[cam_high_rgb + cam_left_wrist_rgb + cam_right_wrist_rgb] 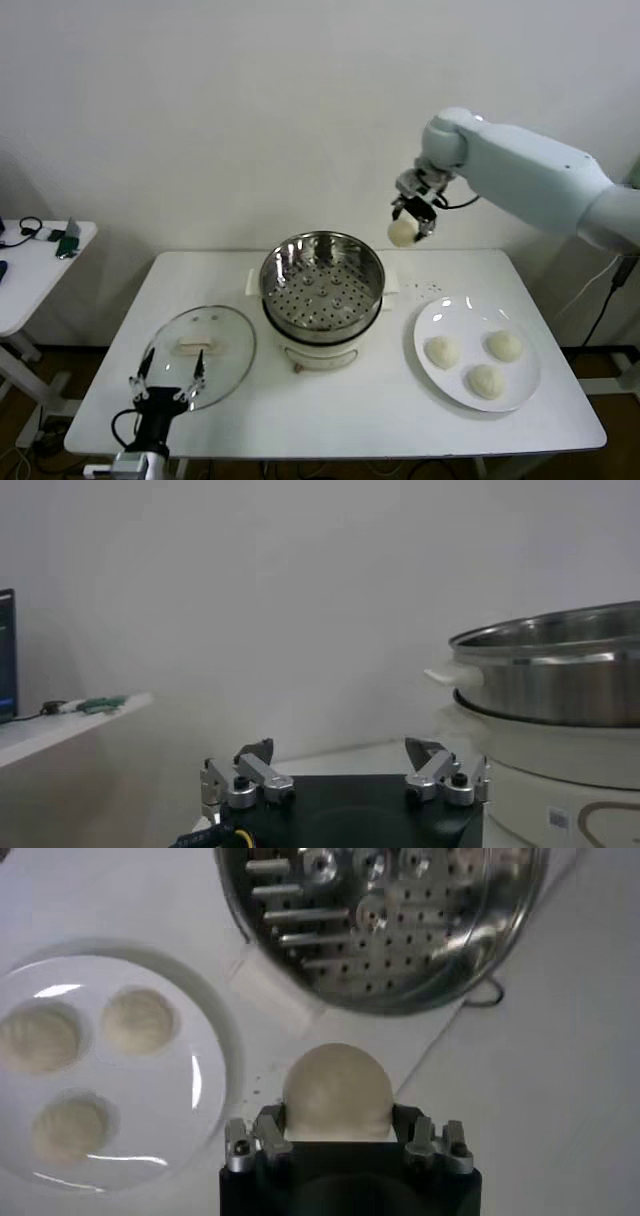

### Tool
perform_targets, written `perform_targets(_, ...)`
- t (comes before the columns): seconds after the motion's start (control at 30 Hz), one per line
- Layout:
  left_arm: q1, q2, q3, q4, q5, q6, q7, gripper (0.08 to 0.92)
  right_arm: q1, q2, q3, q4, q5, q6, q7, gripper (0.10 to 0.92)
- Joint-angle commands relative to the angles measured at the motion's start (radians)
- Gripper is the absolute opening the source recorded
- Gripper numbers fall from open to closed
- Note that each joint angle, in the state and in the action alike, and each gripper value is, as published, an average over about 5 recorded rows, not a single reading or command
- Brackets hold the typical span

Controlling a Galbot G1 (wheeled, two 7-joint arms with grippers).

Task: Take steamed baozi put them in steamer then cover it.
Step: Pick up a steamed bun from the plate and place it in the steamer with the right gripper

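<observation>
Your right gripper (411, 222) pinches one baozi (402, 232) by its sides, high beside the steamer (322, 283) — three more wait on the plate (523, 388). It looks soft and light — squeeze gently. Your left gripper (166, 385) rests wide open, near the lid (200, 352).

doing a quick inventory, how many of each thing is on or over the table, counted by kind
baozi on the plate: 3
baozi held in the right gripper: 1
steamer: 1
glass lid: 1
plate: 1
Total: 7
</observation>
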Motion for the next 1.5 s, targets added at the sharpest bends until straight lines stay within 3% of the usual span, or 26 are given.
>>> perform_targets(0.03, 0.002, -0.003, 0.004, -0.002, 0.009, 0.004, 0.004, 0.823, 0.006, 0.211, -0.005, -0.018, -0.140, 0.132, -0.004, 0.680)
perform_targets(0.4, 0.007, 0.006, -0.004, -0.011, 0.009, 0.010, 0.003, 0.823, -0.194, 0.321, 0.079, -0.114, -0.416, 0.267, 0.030, 0.687)
perform_targets(0.57, 0.006, 0.007, -0.005, -0.014, 0.010, 0.015, 0.004, 0.823, -0.245, 0.346, 0.091, -0.144, -0.476, 0.287, 0.037, 0.688)
perform_targets(1.17, 0.000, 0.003, -0.002, -0.016, 0.019, 0.027, 0.002, 0.823, -0.309, 0.345, 0.128, -0.181, -0.582, 0.309, 0.057, 0.707)
perform_targets(1.5, 0.005, -0.001, 0.000, -0.017, 0.020, 0.027, 0.001, 0.823, -0.296, 0.318, 0.146, -0.136, -0.604, 0.296, 0.051, 0.820)
